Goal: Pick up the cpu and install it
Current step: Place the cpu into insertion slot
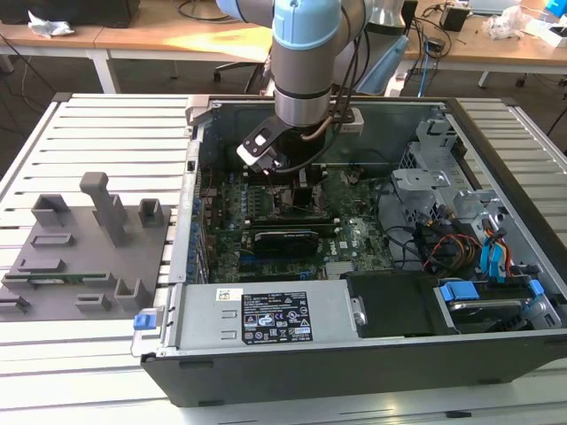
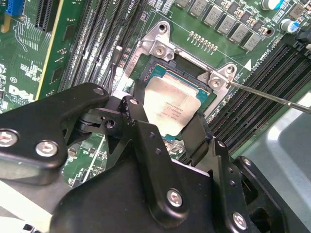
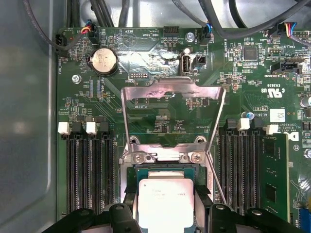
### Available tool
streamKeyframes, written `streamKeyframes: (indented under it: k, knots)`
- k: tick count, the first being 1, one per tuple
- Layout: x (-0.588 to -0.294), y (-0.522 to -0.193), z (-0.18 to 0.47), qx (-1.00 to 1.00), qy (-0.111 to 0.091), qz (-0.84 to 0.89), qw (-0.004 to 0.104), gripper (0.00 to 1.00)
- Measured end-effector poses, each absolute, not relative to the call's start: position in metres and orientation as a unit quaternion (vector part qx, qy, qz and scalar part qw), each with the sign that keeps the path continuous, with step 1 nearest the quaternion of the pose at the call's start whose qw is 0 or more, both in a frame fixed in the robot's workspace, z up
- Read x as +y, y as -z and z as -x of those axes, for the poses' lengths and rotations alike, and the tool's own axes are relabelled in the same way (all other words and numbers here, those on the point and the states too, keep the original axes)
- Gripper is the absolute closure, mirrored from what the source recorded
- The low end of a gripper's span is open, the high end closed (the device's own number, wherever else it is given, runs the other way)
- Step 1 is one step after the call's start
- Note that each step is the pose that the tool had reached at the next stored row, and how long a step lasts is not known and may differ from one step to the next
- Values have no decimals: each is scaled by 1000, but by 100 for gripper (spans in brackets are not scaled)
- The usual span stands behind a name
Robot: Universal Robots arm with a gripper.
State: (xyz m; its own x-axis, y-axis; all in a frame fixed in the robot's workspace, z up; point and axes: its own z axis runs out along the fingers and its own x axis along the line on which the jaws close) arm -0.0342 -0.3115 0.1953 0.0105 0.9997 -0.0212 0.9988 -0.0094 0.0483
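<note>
The tool (image 2: 165, 119) is gripping the cpu (image 2: 170, 109) by 2 opposite edges, holding it at the open socket (image 2: 181, 67), apparently not yet seated. The step is calling for level, corner-aligned, gentle lowering.

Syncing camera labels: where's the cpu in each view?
Exterior view: hidden under the arm's wrist, over the green motherboard.
Second wrist view: the cpu lies between the black fingers, over the socket.
First wrist view: the cpu lies between the same fingers.
Shared landmark: the silver two-screw socket bracket, next to the cpu in both wrist views.
</note>
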Motion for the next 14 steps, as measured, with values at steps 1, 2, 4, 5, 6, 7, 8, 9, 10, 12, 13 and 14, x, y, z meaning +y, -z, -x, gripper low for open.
streamKeyframes:
  k: [1, 2, 4, 5, 6, 7, 8, 9, 10, 12, 13, 14]
  knots:
    - [-312, -195, 34, 703, -9, -710, 25, 45]
    - [-312, -195, 34, 703, -9, -710, 25, 45]
    - [-312, -195, 34, 703, -9, -710, 25, 45]
    - [-312, -195, 34, 703, -9, -710, 25, 45]
    - [-312, -195, 34, 703, -9, -710, 25, 45]
    - [-312, -195, 34, 703, -9, -710, 25, 45]
    - [-312, -195, 34, 703, -9, -710, 25, 45]
    - [-312, -195, 34, 703, -9, -710, 25, 45]
    - [-312, -195, 34, 703, -9, -710, 25, 45]
    - [-312, -195, 34, 703, -9, -710, 25, 45]
    - [-312, -195, 34, 703, -9, -710, 25, 45]
    - [-312, -195, 34, 703, -9, -710, 25, 45]
